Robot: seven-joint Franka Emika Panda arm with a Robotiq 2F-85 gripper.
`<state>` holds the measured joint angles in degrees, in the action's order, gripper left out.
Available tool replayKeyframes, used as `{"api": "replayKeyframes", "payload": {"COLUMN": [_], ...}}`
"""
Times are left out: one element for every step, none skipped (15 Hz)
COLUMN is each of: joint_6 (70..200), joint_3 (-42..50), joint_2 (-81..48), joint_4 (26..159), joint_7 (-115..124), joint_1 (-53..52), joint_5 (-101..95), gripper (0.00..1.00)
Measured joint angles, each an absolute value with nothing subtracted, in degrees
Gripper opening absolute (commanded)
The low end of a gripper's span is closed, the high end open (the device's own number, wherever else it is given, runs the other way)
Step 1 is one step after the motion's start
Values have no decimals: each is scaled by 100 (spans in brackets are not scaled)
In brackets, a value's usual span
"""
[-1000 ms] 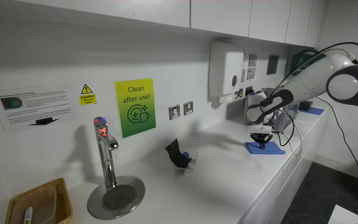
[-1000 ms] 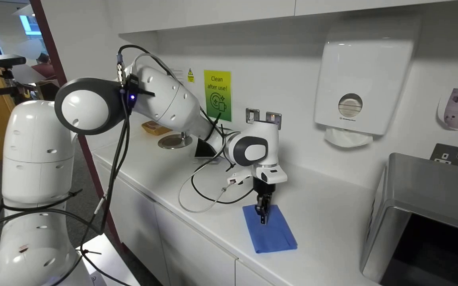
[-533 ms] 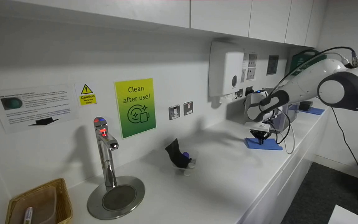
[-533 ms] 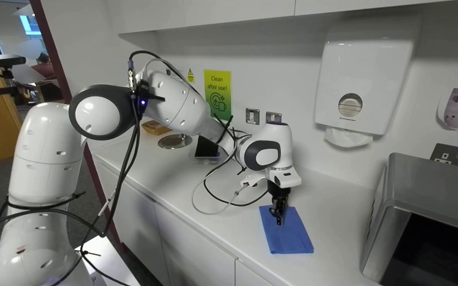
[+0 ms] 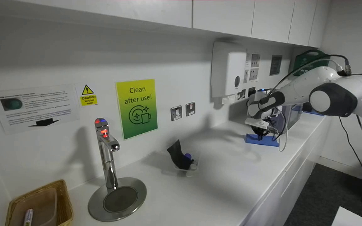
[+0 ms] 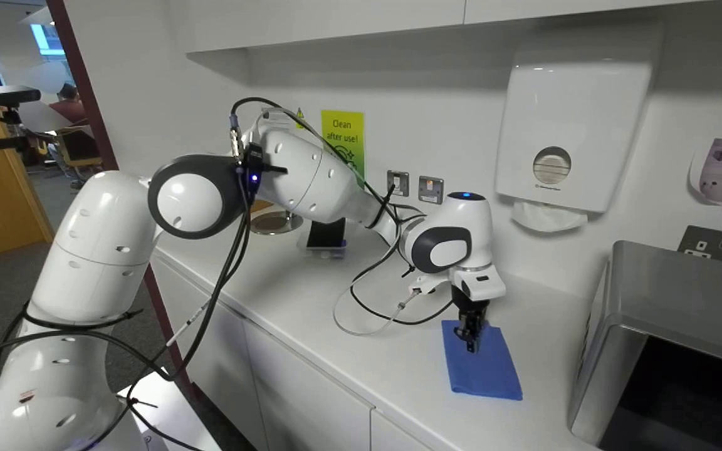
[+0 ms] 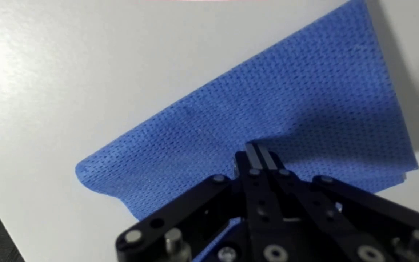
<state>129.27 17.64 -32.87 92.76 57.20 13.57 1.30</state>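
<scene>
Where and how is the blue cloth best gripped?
Probably pinch the blue cloth at its rounded end, leftmost in the wrist view, from above: it lies mostly flat on the counter, and that end looks folded over. The shut gripper must open first.

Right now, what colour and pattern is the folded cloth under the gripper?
The folded cloth is blue, dotted with small darker flecks; clearest in the wrist view.

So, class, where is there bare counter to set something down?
Bare counter lies between the clear tub and the blue cloth, and between cloth and grey appliance. Crowded: the cloth itself, with the tool there and cables looping alongside.
</scene>
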Motion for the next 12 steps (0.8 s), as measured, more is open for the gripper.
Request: {"api": "replayKeyframes", "payload": {"joint_6": [12924,12914,12906,12884,12845,12810,12773,12724,12665,12598,12552,12518], "joint_3": [1764,1758,1752,1746,1738,1726,1708,1687,1664,1638,1612,1595], "joint_2": [-3407,-3532,-3656,-3779,-3887,-3981,-4055,-4112,-4155,-4167,-4167,-4168], "joint_4": [9085,8880,8677,8465,8262,8072,7917,7782,7682,7642,7636,7637], "joint_7": [5720,5720,5720,5720,5720,5720,5720,5720,5720,5720,5720,5720], "joint_1": [1386,1413,1435,1446,1448,1448,1448,1448,1448,1450,1450,1450], "joint_5": [223,328,408,484,553,600,630,661,687,718,737,739], "gripper": [0,0,0,0,0,0,0,0,0,0,0,0]}}
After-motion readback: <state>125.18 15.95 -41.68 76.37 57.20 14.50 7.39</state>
